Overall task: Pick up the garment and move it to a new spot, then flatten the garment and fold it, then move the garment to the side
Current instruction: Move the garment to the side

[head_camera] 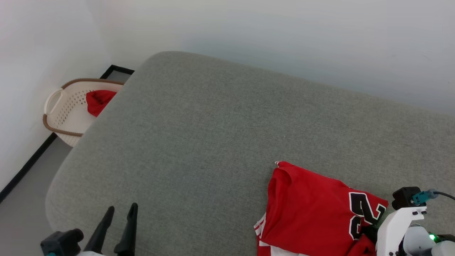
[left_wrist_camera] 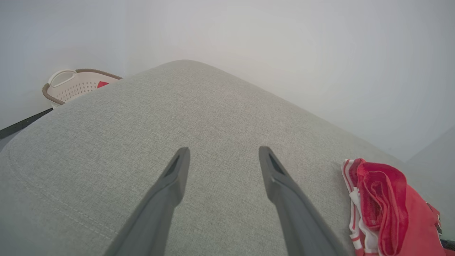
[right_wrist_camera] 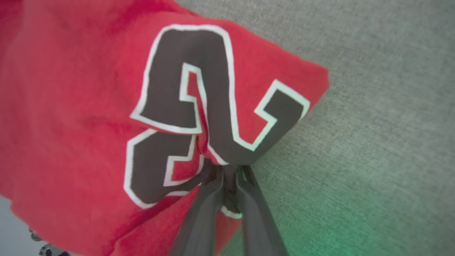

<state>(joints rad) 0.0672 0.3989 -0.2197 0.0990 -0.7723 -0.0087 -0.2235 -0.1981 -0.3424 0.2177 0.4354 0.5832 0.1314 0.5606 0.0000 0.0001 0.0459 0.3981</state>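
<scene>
red fabric was bunched between the two dark fingers of the right gripper (right_wrist_camera: pixel 230 170), which stood nearly together, pinching the garment (right_wrist_camera: pixel 89 106) at the lower edge of its black, white-outlined numeral. in the right wrist view the cloth puckered toward that pinch, and grey weave lay to the right of it. in the head view that arm sat at the lower right corner, over the near right part of the garment (head_camera: pixel 312 206). the left gripper (head_camera: pixel 122 208) was at the lower left, well apart from the garment, its jaws spread wide with nothing between them; its own wrist view showed the fingers (left_wrist_camera: pixel 170 185) over plain upholstery. the garment lay loosely folded in layers on the near right part of the grey cushion (head_camera: pixel 195 135), red side up, with a strip of red-and-white trim and some white showing at its near left edge. beyond it the cushion stretched toward its rounded far corner. past the cushion's left edge, a pale perforated basket (head_camera: pixel 67 110) with a brown rim stood on the floor (head_camera: pixel 21 220) in the corner, holding a small red cloth (head_camera: pixel 97 101). a pale wall (head_camera: pixel 284 35) ran behind everything.
</scene>
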